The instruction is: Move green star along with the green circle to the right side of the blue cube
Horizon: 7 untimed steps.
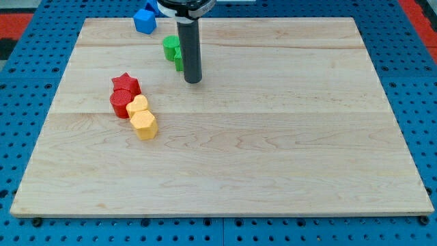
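Note:
The blue cube sits at the board's top edge, left of centre, with another blue piece just behind it, partly hidden by the arm. Two green blocks stand together below and right of the cube: one shows clearly, the other is largely hidden behind the rod, so I cannot tell star from circle. My tip rests on the board just right of and below the green blocks, close to or touching them.
A red star, a red round block, a yellow heart-like block and a yellow hexagon-like block cluster at the view's left. The wooden board lies on a blue pegboard.

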### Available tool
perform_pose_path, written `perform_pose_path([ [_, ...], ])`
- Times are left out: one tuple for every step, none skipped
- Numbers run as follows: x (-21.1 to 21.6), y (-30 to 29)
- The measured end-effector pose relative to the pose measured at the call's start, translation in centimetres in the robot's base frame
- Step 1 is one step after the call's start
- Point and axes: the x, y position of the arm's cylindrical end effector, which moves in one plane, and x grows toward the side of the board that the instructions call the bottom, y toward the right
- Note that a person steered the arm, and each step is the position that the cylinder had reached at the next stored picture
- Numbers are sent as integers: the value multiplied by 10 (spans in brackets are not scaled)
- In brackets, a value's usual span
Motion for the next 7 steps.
perform_pose_path([
  [-10, 2],
  [-41, -16],
  [-68, -30],
  [-92, -55],
  [-119, -79],
  [-151, -94],
  [-158, -98],
])
